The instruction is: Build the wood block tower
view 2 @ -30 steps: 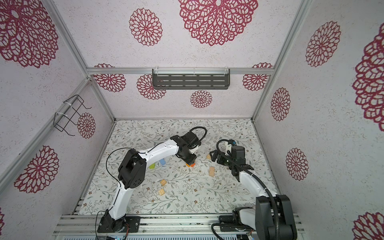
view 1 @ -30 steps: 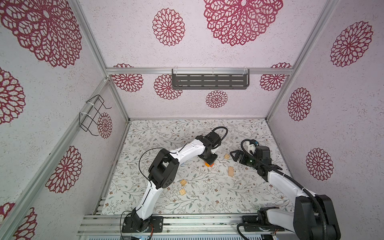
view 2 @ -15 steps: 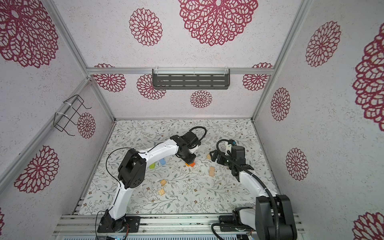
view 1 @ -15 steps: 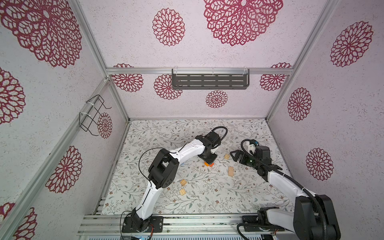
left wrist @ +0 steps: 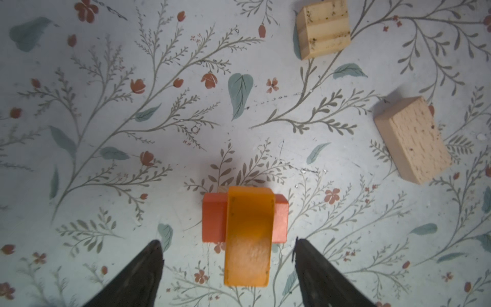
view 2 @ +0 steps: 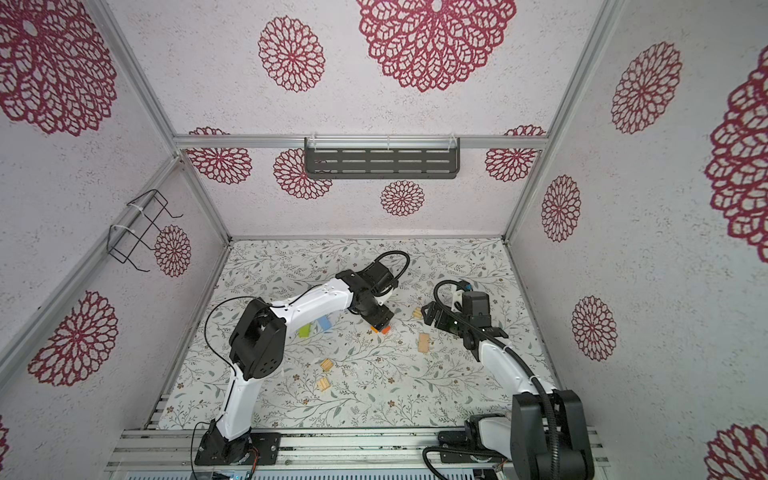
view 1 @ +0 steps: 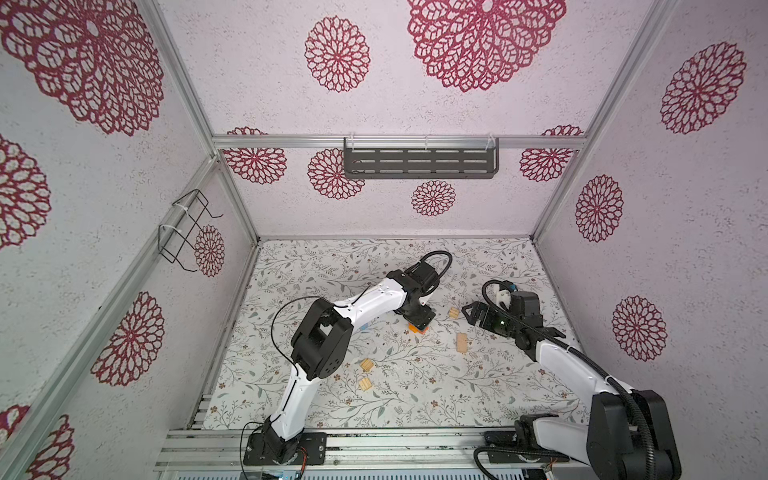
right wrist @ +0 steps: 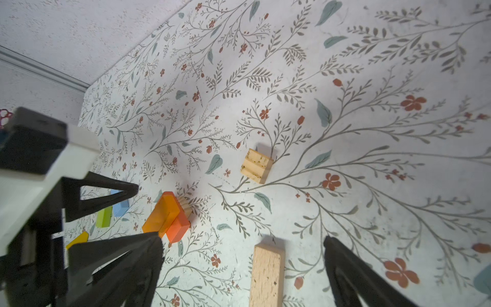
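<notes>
Tower [view 1: 417, 329]: mid-counter [view 1: 415, 407], 2 painted tiers.
- Red-orange block [left wrist: 214, 220]: base, lying flat.
- orange block [left wrist: 248, 234]: on top, laid crosswise, overhangs 1 side.
- Tan piece [right wrist: 186, 206]: touches the base. Under or beside, cannot tell.

Loose blocks, on counter:
- grooved tan sq. [left wrist: 322, 28]: near tower, not touching.
- long tan rect. [left wrist: 413, 141]: flat, near that sq., apart from it.
- tan sq. A [view 1: 367, 365] and tan sq. B [view 1: 365, 384]: both grooved, close together toward front edge, well apart from tower.
- Green block [view 2: 304, 331] and light blue block [view 2: 324, 323]: just beside each other, left of tower in a top view.
- Yellow block [right wrist: 78, 239]: near green, partly hidden.
</notes>
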